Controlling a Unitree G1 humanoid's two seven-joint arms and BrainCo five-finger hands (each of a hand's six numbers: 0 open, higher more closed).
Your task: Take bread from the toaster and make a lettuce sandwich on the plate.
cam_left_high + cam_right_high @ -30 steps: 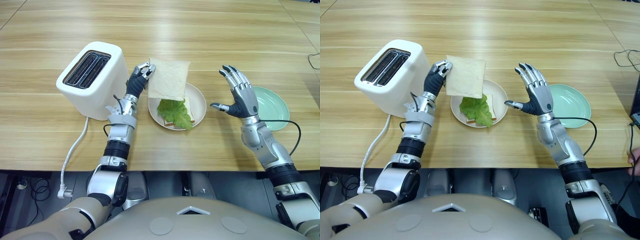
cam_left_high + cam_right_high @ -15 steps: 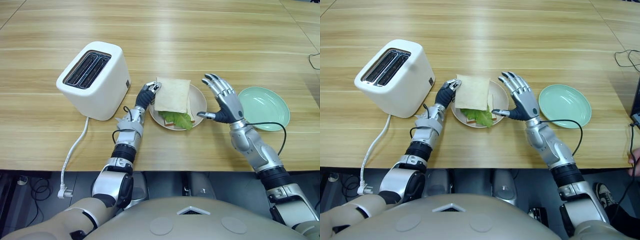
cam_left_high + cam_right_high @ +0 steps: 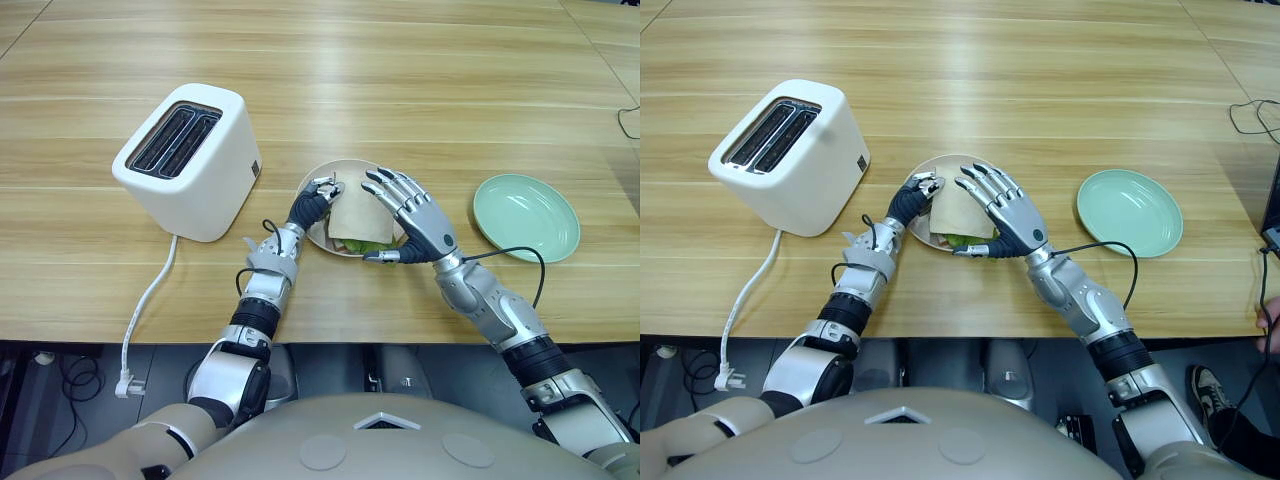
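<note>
Pale wooden counter (image 3: 420,80) runs across the whole scene. Farthest out on the outer side of the left hand stands the white toaster (image 3: 185,160), both slots dark, its cord (image 3: 145,310) trailing toward the counter's near edge.

The left hand (image 3: 310,205) is curled in a pinch on the left edge of the top bread slice (image 3: 352,215). That slice lies low over the white plate (image 3: 345,166), between the two hands, and a little lettuce (image 3: 960,241) peeks out from under its near side. The right hand (image 3: 420,225) holds nothing: its fingers are spread flat over the slice's right part, and whether they touch it I cannot tell. Well off its outer side sits an empty green plate (image 3: 525,215).

The task looks nearly finished, with only the letting-go left, and that is where it could go wrong. If the left hand opens while the slice sits tilted or off-centre, the bread may settle askew and hang over the rim. If its fingertips catch the crust as they pull away, the slice could be dragged off the lettuce. A hard press from the right hand might squeeze the leaf out sideways or skid the plate along the smooth wood.
</note>
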